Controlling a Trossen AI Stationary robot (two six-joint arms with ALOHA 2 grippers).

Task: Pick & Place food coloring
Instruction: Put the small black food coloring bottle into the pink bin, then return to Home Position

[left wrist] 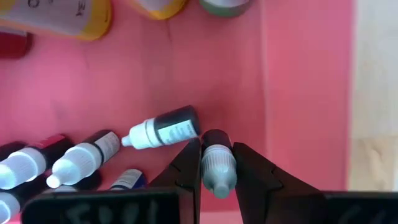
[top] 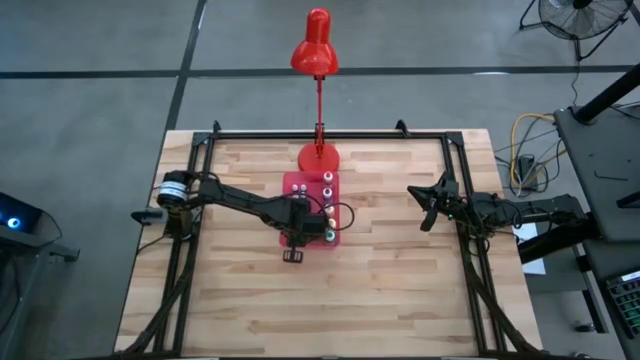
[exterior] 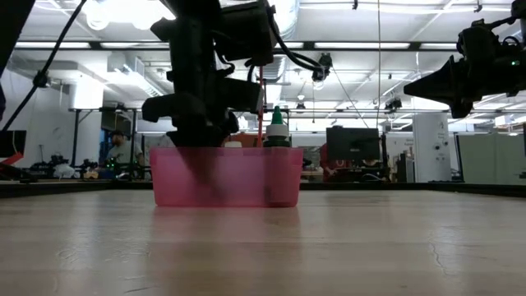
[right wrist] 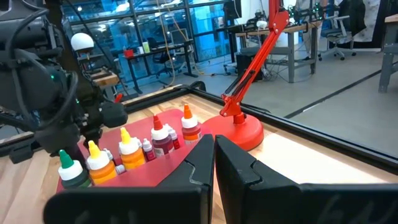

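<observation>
High view: I see my left gripper [top: 296, 238] down at the lower left of the red tray [top: 292, 181], which sits mid-table in the centre of the frame, just below the base of the red lamp [top: 318, 150].
Left gripper: its fingers are pinched on one small bottle [left wrist: 216, 163]; in the left wrist view the whitish cap sits between the two dark fingers [left wrist: 188, 163], low centre of the frame.
Right gripper: fingers pressed together on nothing [right wrist: 214, 155], parked above the table at centre right of the high view, well apart from the tray.
Task's thing: the held bottle is inside the tray, over its red floor; other small bottles [left wrist: 163, 129] lie loose toward the lower left of the wrist frame, and the bigger ones [right wrist: 127, 151] stand in a row along the tray's right side in the high view.
Pointing: the gripped bottle's long axis runs up and down the wrist frame, cap toward the bottom edge, dark body toward the top. I cannot tell whether it rests on the floor or is already clear of it.
Neighbour: one lying bottle points its cap to the left, its dark end just beside my left finger.
Step in hand: I judge this as the pick, grip made, lift not yet done.
Next move: a straight rise clear of the tray wall [exterior: 226, 177], without nudging that neighbour, then carry to the drop spot.
</observation>
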